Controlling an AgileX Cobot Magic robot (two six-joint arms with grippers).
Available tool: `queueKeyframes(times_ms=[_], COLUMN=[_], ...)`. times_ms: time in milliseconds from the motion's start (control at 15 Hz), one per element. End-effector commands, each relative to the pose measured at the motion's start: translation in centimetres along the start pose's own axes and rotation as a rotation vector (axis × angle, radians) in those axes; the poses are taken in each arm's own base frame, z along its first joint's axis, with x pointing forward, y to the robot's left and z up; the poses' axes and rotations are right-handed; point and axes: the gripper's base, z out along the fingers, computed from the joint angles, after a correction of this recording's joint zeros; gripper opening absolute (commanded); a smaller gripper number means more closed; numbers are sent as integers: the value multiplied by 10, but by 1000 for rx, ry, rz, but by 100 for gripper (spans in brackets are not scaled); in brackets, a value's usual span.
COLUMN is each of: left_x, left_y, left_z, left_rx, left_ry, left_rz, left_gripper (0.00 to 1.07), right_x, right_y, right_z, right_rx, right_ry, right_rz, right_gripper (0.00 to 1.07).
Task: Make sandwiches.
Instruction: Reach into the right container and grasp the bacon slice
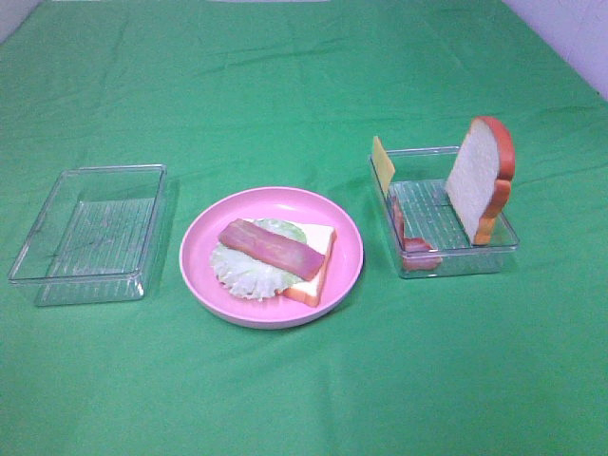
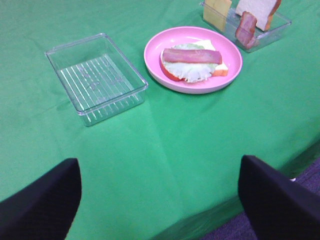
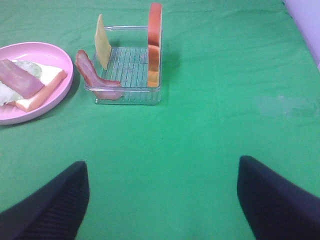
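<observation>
One sandwich is half built in your high view. On the pink plate [image 1: 197,249] a bread slice [image 1: 321,255] lies flat, with lettuce [image 1: 239,271] on it and a bacon strip [image 1: 271,249] laid across the top. I judge the cheese and the top slice are yet to be added. The tray on the left [image 1: 38,258] holds nothing. The tray on the right [image 1: 458,262] holds the rest: a cheese slice [image 1: 383,161] leaning at its far left corner, a second bread slice [image 1: 480,176] standing on edge along its right wall, and spare bacon [image 1: 415,243] slumped at its near left side. Neither arm shows here.

From the left wrist you see the left gripper [image 2: 159,172] well short of everything. Its fingers are spread wide, with only green cloth [image 2: 165,125] between them, and they hold nothing. The bare tray lies nearest it, the plate is beyond, and the stocked tray is farthest.

From the right wrist, the right gripper [image 3: 162,167] likewise has its fingers spread wide with nothing in them. The stocked tray lies ahead of it, with the bacon leaning at the wall nearest the plate. You cannot tell how many strips are there.
</observation>
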Motion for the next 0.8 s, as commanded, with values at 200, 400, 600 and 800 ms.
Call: queueKeyframes(times_ms=[200,400,600,800], left_x=[4,4,4,4], left_y=[-2,-3,-7,-6], left_z=[11,11,11,11], left_rx=[28,39,79,73], left_ry=[-53,-53,-51,-52], left_rz=[25,40,101,95], left_gripper=[80,80,80,80], right_x=[-20,-50,-72,-86], right_y=[-2,-6,-8,-6], right_z=[11,40,88,143], right_rx=[-6,-42,-122,-265], right_ry=[30,39,135,307], right_rz=[12,62,70,66], right_gripper=[77,76,76,76])
